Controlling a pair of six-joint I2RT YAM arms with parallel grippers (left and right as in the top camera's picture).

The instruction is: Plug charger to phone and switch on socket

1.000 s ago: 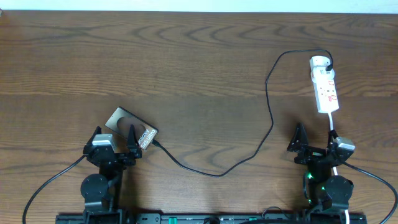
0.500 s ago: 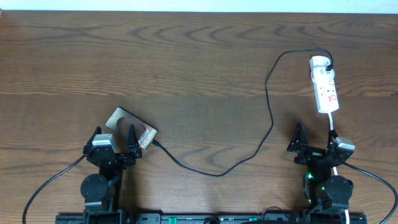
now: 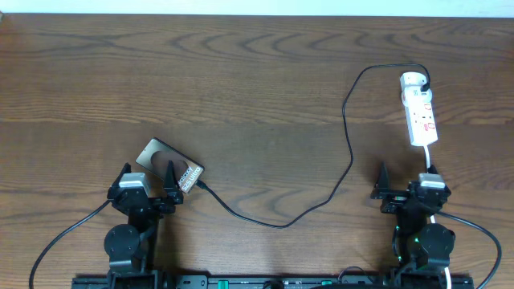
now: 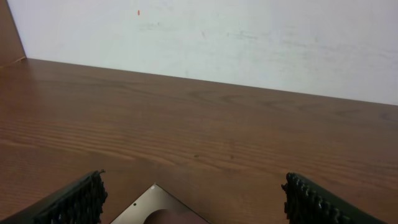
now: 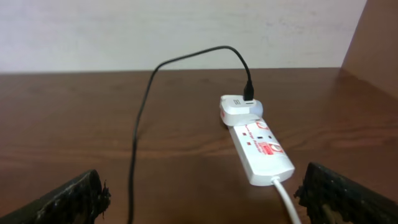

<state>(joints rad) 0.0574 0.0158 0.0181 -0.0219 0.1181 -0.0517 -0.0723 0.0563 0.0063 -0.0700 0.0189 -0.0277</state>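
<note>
The phone (image 3: pixel 169 164) lies flat at the front left of the table; its cable end touches the phone's right corner. A corner of it shows in the left wrist view (image 4: pixel 155 205). The black charger cable (image 3: pixel 348 136) runs from the phone across the table to a white adapter on the socket (image 3: pixel 420 108) at the right. The socket also shows in the right wrist view (image 5: pixel 261 149), with the cable (image 5: pixel 140 124) beside it. My left gripper (image 3: pixel 147 180) is open just in front of the phone. My right gripper (image 3: pixel 405 186) is open, in front of the socket.
The socket's white cord (image 3: pixel 431 164) runs back toward my right arm and shows in the right wrist view (image 5: pixel 287 202). A pale wall (image 4: pixel 205 37) stands behind the table's far edge.
My right gripper has turned slightly; the left arm, phone, cable and socket have not moved.
</note>
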